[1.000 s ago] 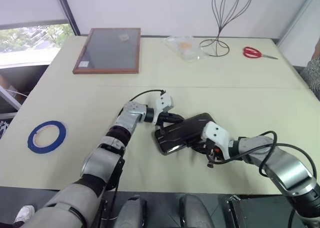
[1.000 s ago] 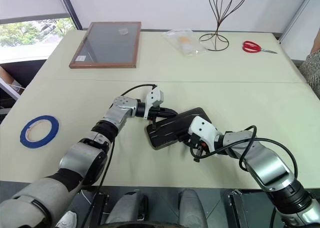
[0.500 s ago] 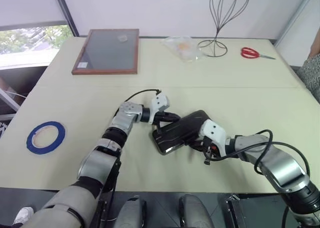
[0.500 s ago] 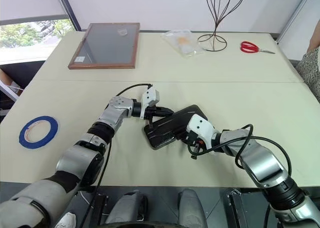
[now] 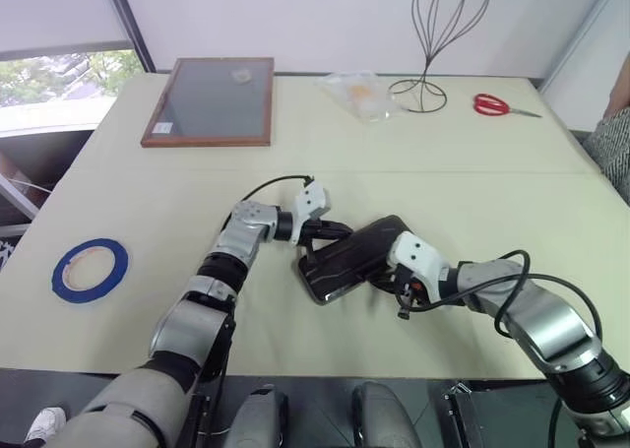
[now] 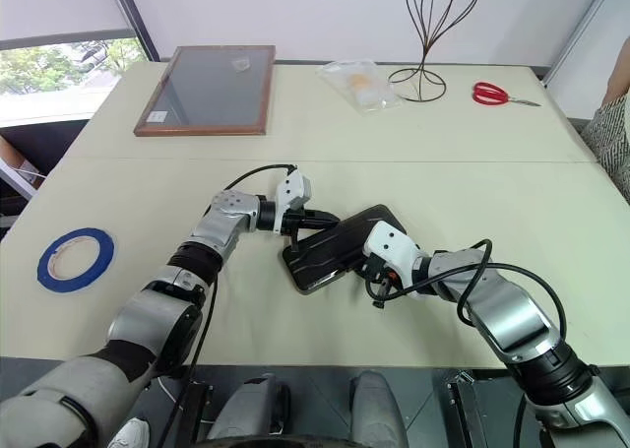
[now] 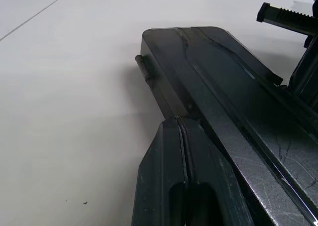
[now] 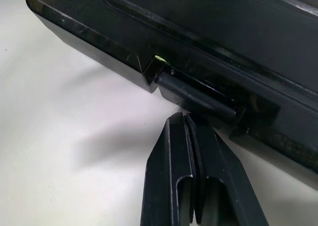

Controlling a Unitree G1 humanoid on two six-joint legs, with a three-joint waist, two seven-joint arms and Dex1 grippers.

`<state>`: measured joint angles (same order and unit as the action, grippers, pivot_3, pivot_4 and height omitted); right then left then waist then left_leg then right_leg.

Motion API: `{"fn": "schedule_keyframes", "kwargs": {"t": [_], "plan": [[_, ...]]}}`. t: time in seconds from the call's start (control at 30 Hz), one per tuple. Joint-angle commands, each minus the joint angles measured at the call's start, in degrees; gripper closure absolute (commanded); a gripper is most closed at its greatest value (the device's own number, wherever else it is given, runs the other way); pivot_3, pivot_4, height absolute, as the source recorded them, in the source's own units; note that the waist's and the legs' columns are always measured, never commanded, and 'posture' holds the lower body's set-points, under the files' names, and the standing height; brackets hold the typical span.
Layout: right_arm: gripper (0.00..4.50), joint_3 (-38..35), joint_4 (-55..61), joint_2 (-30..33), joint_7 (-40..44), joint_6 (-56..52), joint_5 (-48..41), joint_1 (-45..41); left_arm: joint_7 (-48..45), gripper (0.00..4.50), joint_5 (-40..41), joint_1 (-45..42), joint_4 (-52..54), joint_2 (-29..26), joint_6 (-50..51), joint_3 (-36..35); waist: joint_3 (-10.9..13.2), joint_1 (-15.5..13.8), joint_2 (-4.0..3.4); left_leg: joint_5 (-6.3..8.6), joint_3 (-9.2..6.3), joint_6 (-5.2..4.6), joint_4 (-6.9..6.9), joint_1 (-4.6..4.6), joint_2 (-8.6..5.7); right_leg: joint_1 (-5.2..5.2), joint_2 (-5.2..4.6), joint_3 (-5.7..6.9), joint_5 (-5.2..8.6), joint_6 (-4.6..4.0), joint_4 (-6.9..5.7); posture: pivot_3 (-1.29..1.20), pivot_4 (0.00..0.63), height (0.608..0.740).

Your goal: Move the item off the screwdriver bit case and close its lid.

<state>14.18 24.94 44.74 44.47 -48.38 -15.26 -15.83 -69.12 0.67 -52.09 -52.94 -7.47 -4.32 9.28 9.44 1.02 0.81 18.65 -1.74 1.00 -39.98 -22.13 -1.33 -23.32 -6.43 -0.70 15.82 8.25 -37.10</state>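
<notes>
Two tools, fingers pressed together, flank the screwdriver bit case [image 5: 346, 259]: left tool [image 5: 333, 230] and right tool [image 5: 402, 292] touching its edges

A wooden-framed board [image 5: 210, 101] lies near the table's [image 5: 492, 192] far left corner. Along the far edge sit a clear plastic bag [image 5: 360, 94], a wire stand [image 5: 433, 34], and red scissors [image 5: 498, 104] toward the far right corner.

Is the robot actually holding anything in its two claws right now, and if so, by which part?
Nothing is held. Both the left gripper and the right gripper are shut with nothing between their fingers; their tips sit at opposite edges of the screwdriver bit case.
</notes>
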Motion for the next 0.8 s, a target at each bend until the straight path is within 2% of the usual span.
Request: {"fn": "schedule_keyframes", "kwargs": {"t": [0.03,0.23,0.37,0.47,0.67,0.8], "plan": [[4.45,-2.8,4.0,1.6,-0.9,0.2,0.7,-0.9,-3.1,4.5,-0.7,0.8,-0.9,2.2,-0.9,2.7,0.0,-0.2,0.0,0.0,0.0,0.0,0.0,-0.02,-0.01,-0.01,0.0,0.0,0.0,0.0,0.0,0.0,0.15,0.74],[4.45,-8.6,11.3,9.4,3.8,-2.0,-3.6,4.6,-2.6,4.5,1.4,-0.1,1.1,-2.0,-0.5,-0.5,0.0,-0.5,0.03,0.02,-0.07,-0.04,0.0,-0.22,-0.07,-0.1,-0.05,0.02,0.0,0.0,0.09,0.0,0.15,0.74],[4.45,-13.0,13.4,12.4,5.9,-2.9,-6.5,5.7,-2.4,4.5,3.2,-0.4,3.4,-4.4,1.0,-2.0,0.0,-0.2,0.02,0.04,-0.05,-0.07,0.01,-0.21,-0.03,-0.14,-0.02,0.02,0.0,0.0,0.07,0.0,0.15,0.74],[4.45,-17.3,13.8,15.1,8.3,-3.0,-8.7,5.7,-2.2,4.5,6.0,-0.6,8.4,-6.9,5.4,-4.5,0.1,-0.4,0.03,0.04,-0.06,-0.07,0.0,-0.22,-0.03,-0.13,-0.02,0.01,0.0,0.0,0.07,0.0,0.15,0.74],[4.45,-22.4,10.6,20.1,12.4,0.4,-9.5,4.7,-1.8,4.5,12.3,2.6,25.3,-12.8,17.0,-7.9,0.1,-0.3,0.03,0.05,-0.09,-0.08,0.01,-0.25,-0.02,-0.14,-0.04,0.01,0.0,0.0,0.08,0.0,0.15,0.74],[4.45,-23.9,7.7,22.0,15.3,2.8,-9.8,2.8,-2.6,4.5,18.4,8.0,41.8,-19.2,28.7,-9.8,0.1,-0.1,0.01,0.05,-0.07,-0.08,0.01,-0.24,0.01,-0.15,-0.05,-0.01,0.0,0.0,0.05,0.0,0.15,0.74]]}}
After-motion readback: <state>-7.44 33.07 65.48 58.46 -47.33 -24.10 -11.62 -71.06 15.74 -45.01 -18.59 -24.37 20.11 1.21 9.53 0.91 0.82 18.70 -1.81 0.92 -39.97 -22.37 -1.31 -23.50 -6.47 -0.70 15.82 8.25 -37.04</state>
